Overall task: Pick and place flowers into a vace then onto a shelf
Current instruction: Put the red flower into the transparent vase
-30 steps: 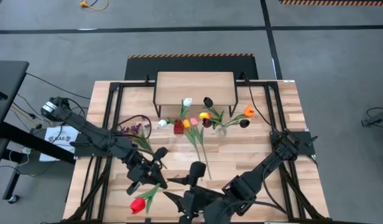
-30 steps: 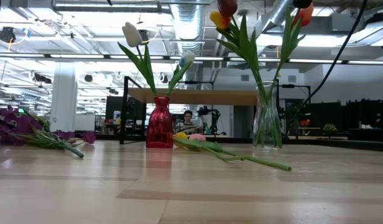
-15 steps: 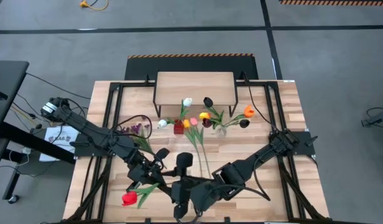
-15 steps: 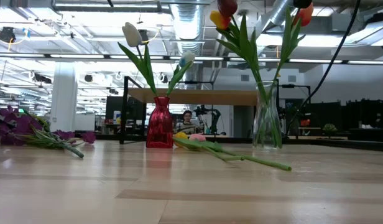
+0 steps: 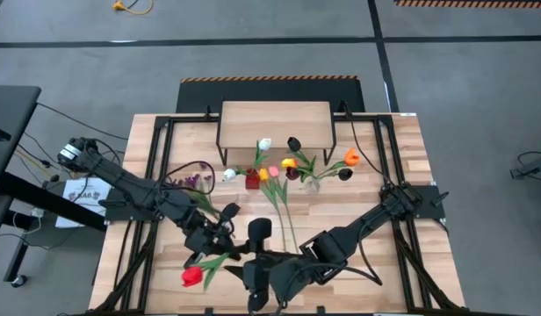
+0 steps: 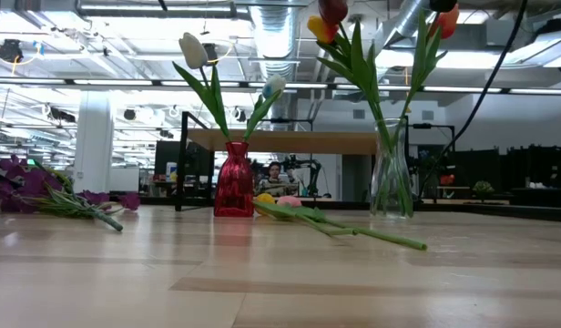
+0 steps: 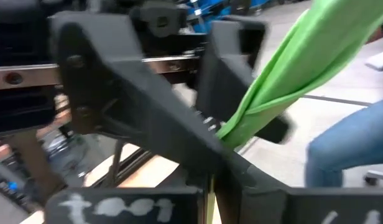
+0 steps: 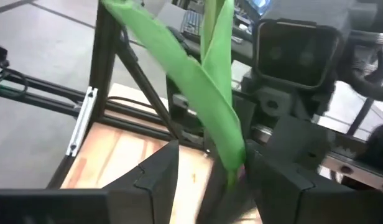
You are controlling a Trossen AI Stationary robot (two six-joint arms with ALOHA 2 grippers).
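Observation:
A red tulip (image 5: 192,276) with a green stem and leaves (image 8: 204,81) is held up near the table's near edge by my left gripper (image 5: 216,250), which is shut on it. My right gripper (image 5: 249,270) is open right beside it. Its two fingers (image 8: 157,177) stand on either side of the stem and leaves; whether they touch, I cannot tell. A red vase (image 5: 252,182) and a glass vase (image 5: 310,183), both with tulips, stand before the shelf (image 5: 275,123). Loose tulips (image 5: 279,200) and purple blossoms (image 5: 193,182) lie on the table. My left gripper pinches the tulip's green stem (image 7: 232,134) between its two shut fingers, away from the red head. The fingers come about level from the table's left. The tulip is lifted clear, its head (image 5: 192,276) out toward the near left and higher than the grip.
Black frame rails (image 5: 152,175) run along both sides of the table. In the low view the red vase (image 6: 233,191), the glass vase (image 6: 391,182) and a lying tulip (image 6: 335,228) fill the middle. A person's leg (image 7: 347,155) shows beyond the table.
My right gripper has swung toward the table's left, rolling as it went, and come up against the held stem. The red tulip's head has shifted a little in my left gripper's hold, which stays about in place.

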